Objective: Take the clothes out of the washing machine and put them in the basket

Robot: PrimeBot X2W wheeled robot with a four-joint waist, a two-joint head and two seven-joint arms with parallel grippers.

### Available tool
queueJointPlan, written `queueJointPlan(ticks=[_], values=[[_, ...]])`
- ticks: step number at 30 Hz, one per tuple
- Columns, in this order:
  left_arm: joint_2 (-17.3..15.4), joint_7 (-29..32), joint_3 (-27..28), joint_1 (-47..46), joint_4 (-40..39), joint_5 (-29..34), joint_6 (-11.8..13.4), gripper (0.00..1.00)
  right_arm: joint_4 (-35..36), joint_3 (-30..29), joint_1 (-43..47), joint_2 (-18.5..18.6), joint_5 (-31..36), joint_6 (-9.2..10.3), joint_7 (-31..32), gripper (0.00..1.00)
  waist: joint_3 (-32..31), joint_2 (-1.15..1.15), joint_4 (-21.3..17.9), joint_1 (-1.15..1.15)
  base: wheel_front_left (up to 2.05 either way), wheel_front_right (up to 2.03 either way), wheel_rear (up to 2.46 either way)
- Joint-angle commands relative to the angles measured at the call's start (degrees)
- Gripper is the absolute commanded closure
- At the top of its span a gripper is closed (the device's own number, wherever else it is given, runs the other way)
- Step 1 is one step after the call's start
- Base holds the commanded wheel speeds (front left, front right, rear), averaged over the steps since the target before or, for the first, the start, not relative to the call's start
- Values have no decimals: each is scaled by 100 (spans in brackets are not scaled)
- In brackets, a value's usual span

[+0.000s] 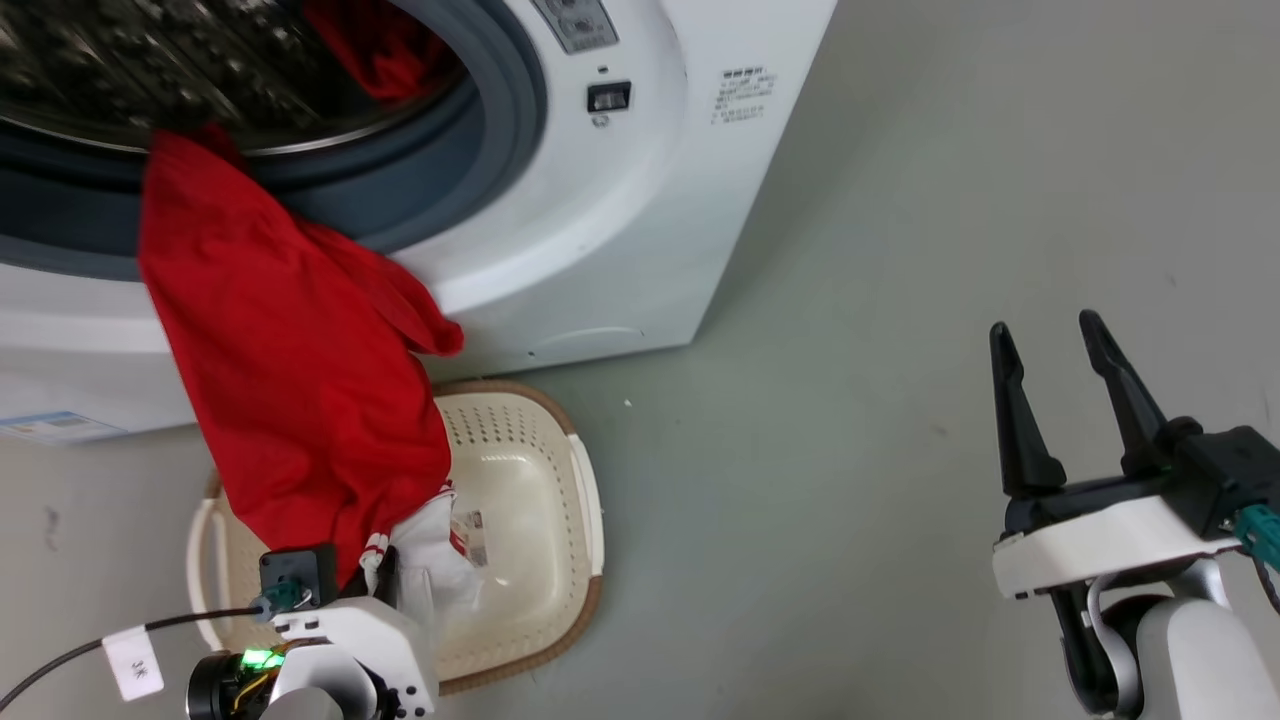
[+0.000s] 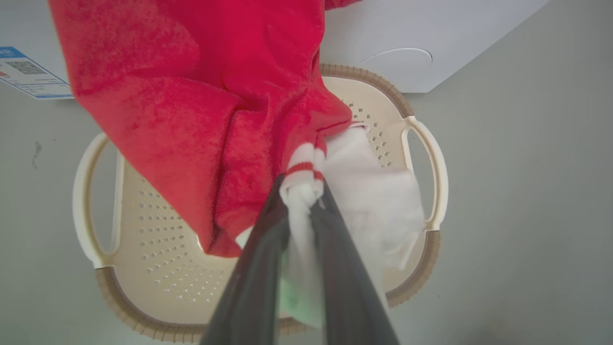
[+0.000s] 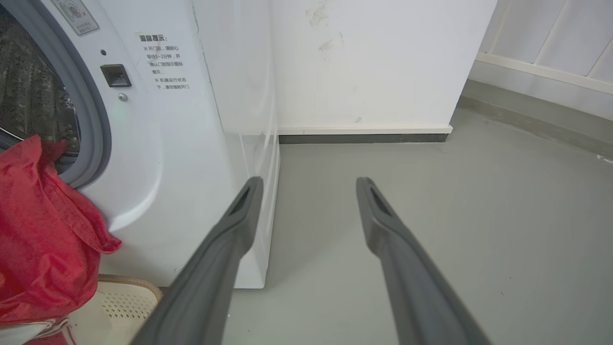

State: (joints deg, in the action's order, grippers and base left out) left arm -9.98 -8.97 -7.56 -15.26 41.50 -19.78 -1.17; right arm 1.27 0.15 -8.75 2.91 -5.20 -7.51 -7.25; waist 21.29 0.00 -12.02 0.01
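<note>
- Pinching the white-banded cuff of the red garment in the left gripper, fingers closed hard on the fabric, just above the basket.
- Draped from the porthole of the washing machine down into the basket, upper end not yet clear of the rim.
- Judged partway: needs pulling free, then letting go.
- Waiting inside the drum: a second red piece.
- Spread wide and empty over the floor, well apart from the basket: right gripper.
</note>
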Motion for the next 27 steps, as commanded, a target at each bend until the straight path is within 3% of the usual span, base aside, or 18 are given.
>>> queueJointPlan(ticks=[1, 13, 26, 27], values=[[22, -24, -24, -179, 217, 4, -18, 100, -9, 2, -124, -4, -30, 4, -52, 0, 382, 0, -207, -1, 0, 0, 0], [-135, -173, -58, -1308, 2014, -32, -132, 100, -130, 113, -635, -5, -171, 4, -299, 0, 1406, 0, -468, -1, 0, 0, 0], [-304, -302, 5, -2076, 2948, -182, -63, 100, -338, 169, -937, -4, -224, 4, -489, 0, 1943, 0, -646, -1, 0, 0, 0], [-301, -278, 29, -2103, 2984, -207, -55, 80, -356, 173, -947, -4, -226, 4, -501, 0, 1934, 0, -650, -1, 0, 0, 0]])
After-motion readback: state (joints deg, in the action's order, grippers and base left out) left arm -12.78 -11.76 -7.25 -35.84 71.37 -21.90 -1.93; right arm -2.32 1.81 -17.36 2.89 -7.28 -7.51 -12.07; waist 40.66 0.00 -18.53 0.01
